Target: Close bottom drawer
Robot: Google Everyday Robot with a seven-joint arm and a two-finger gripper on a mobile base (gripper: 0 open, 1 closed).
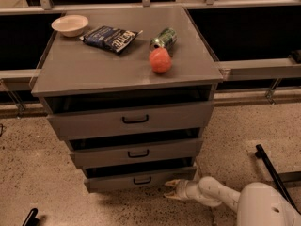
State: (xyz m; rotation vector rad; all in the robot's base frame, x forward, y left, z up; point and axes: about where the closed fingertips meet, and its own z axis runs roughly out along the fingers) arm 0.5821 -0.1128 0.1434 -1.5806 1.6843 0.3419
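Observation:
The bottom drawer is the lowest of three grey drawers, with a flat front and a small black handle. It stands pulled out a little, with a dark gap above its front. My gripper is low near the floor, just below the drawer front's right part. Its two pale fingers point left toward the drawer and stand apart, holding nothing. The white arm reaches in from the lower right.
The middle drawer and top drawer also stand slightly open. On the cabinet top lie a bowl, a chip bag, a green can and a red fruit. A black bar lies on the floor at right.

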